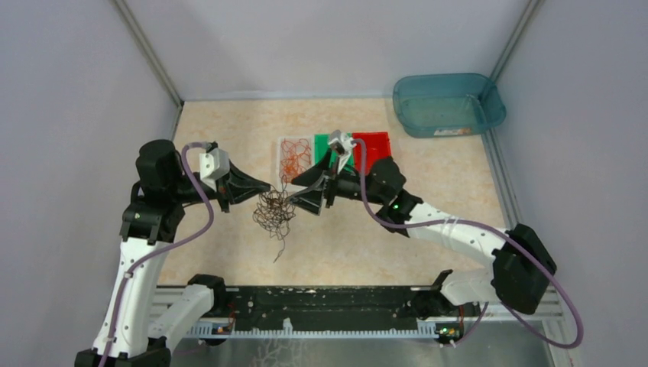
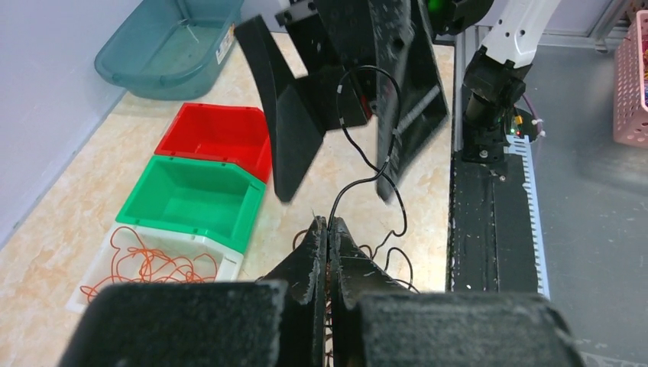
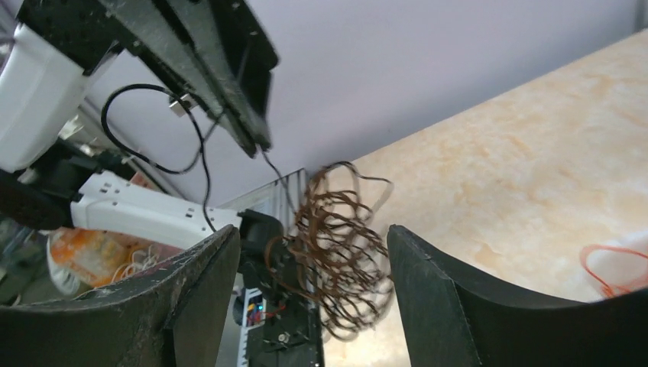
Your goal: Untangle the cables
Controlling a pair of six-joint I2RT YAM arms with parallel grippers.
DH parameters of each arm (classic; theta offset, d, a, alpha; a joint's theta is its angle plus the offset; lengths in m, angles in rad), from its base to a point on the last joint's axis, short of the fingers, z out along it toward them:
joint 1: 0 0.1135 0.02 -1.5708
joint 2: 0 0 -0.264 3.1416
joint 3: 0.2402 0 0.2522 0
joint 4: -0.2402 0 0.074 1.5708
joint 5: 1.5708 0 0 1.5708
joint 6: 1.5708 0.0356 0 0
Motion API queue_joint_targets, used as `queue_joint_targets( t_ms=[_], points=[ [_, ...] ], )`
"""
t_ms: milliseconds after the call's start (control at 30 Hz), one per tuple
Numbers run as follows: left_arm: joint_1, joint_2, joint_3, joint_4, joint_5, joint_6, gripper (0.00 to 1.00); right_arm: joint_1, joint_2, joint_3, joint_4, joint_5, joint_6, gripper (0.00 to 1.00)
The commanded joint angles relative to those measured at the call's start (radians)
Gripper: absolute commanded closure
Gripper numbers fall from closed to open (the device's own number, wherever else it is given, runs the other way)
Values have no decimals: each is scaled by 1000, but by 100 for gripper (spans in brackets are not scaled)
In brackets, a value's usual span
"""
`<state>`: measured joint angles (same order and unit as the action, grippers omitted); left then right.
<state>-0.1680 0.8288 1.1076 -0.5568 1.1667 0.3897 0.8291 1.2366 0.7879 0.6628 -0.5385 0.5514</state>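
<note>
**Brown snarl pinched at the centre of a marbled table**

The left gripper [image 1: 265, 188] is clamped fully closed on a strand of the brown cables [image 1: 273, 212]. Their knotted clump sits mid-frame in the overhead view, with one loose tail trailing toward the bottom. In the right wrist view the clump dangles beneath those closed fingertips. The right gripper [image 1: 299, 194] has its jaws spread wide just beside the clump and grips nothing. The table [image 1: 397, 252] is beige and marble-patterned, boxed in by pale grey-lilac walls [image 1: 321, 46] with metal posts [image 1: 149, 50] in the far corners. Above centre a white bin [image 1: 280, 153] holding the orange cables [image 1: 294, 158], a green bin [image 1: 322, 142] and a red bin [image 1: 376, 142] stand in a row. A blue-green tub [image 1: 420, 126] occupies the upper right, and a black rail [image 1: 321, 306] runs along the bottom.
</note>
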Motion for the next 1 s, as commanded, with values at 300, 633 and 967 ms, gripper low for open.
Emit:
queue_joint_targets(
  t_ms=[300,633,967],
  points=[
    [-4,18,59,-6,85,-55,100,166,180,232,53,10,-180,31],
    [-7,24,81,-5,107,-103,100,202,256,253,88,44,-210,47],
    [-6,30,129,149,133,-298,100,202,282,106,140,148,-228,53]
  ],
)
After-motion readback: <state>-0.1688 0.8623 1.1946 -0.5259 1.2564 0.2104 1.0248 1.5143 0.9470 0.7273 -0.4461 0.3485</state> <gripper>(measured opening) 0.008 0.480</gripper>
